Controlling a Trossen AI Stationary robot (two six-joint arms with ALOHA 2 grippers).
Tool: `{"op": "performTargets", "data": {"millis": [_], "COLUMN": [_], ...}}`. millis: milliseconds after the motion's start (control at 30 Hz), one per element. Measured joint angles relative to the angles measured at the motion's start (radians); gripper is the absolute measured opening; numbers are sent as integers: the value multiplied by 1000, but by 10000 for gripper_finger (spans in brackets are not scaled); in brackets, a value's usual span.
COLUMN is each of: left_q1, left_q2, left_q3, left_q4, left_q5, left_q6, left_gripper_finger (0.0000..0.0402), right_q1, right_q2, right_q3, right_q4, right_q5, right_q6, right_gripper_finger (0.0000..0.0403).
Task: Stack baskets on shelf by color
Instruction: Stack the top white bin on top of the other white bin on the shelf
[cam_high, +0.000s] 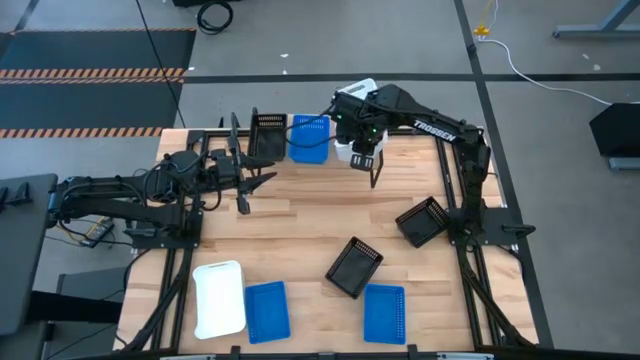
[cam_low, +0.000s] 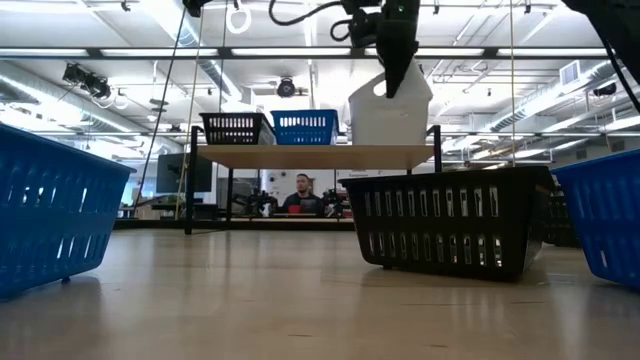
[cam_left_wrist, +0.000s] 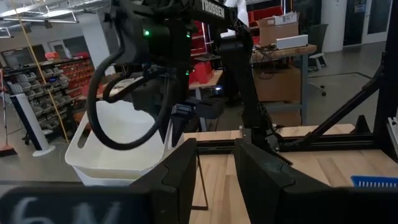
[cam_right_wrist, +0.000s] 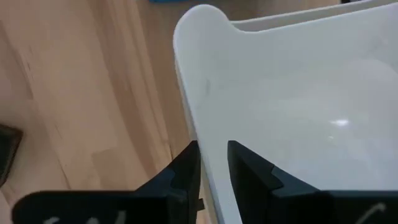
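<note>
Jaws of right gripper (cam_right_wrist: 211, 163) are closing on one white basket (cam_right_wrist: 298, 93).

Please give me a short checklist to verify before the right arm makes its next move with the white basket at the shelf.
1. Grip: right gripper straddles the rim of the white basket, one finger each side: ok.
2. Basket over the shelf: it sits at the right end, beside the blue basket: ok.
3. Basket resting flat on the plank: cannot tell, its base edge is hard to read in the low view.
4. Color order: black basket, blue, then white, each in its own spot: ok.
5. Left gripper clear of the right arm: it waits over the table short of the shelf: ok.
</note>
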Motion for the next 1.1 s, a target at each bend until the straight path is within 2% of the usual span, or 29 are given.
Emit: {"op": "performTargets", "data": {"millis": [100,267,667,833,1100], "left_q1": [0,0,0,0,0], "left_q2": [0,0,0,0,0], "left_q3": [0,0,0,0,0], "left_q4": [0,2,3,4,4], "left_q5": [0,0,0,0,0], "left_q6": [4,5,7,8,8], "left_gripper_finger": [117,117,117,117,117], "right_q1": [0,1,4,10,13], "right_q2": [-1,-2,-11,-45,-71], "right_q3": [11,43,56,56,55], "right_q4": [0,1,19,96,135], "right_q5": [0,-3,30,52,-37], "right_q6": [-1,-2,-10,-55,-83], "right_gripper_finger": [68,12,8,8,8]}}
